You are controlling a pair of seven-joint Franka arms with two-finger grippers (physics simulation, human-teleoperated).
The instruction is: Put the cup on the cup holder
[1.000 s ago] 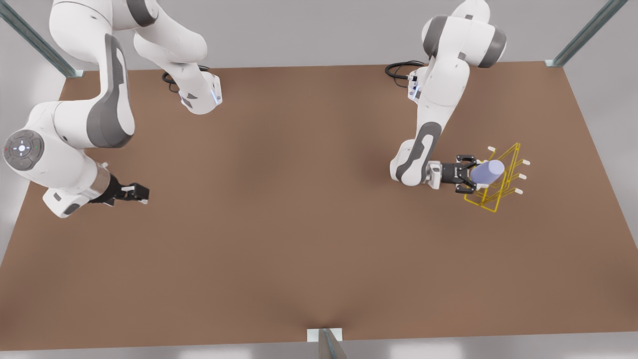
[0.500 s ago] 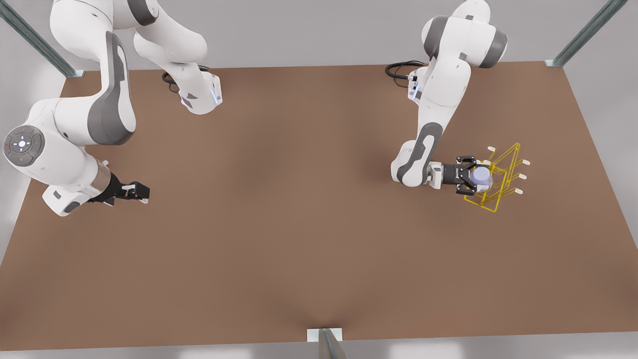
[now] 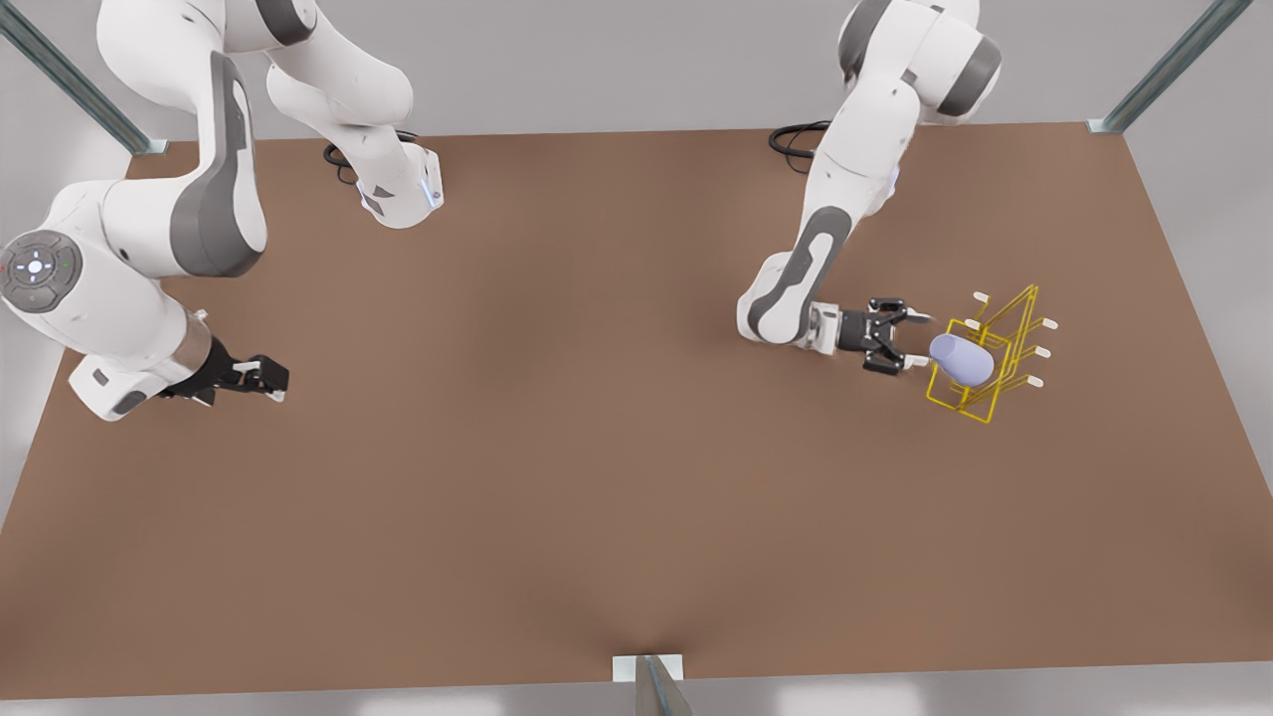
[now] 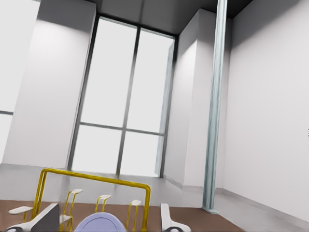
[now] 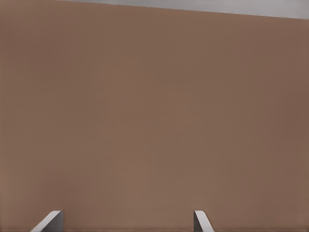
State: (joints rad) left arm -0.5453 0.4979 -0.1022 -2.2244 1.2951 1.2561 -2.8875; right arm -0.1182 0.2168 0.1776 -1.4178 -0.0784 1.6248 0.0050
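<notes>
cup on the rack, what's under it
The cup lies tilted on the cup holder, yellow wire under it. The peg it may hang on is hidden. The left gripper is open beside it; the right gripper waits, open.

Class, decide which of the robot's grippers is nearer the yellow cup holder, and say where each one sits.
The left gripper is nearer: open, just beside the cup holder, with the cup on it. The right gripper waits, open, far across the table.

Left claw [image 3: 907, 343] off cup [image 3: 962, 360].

Tall bright windows [image 4: 123, 101], white walls [image 4: 270, 106].
</notes>
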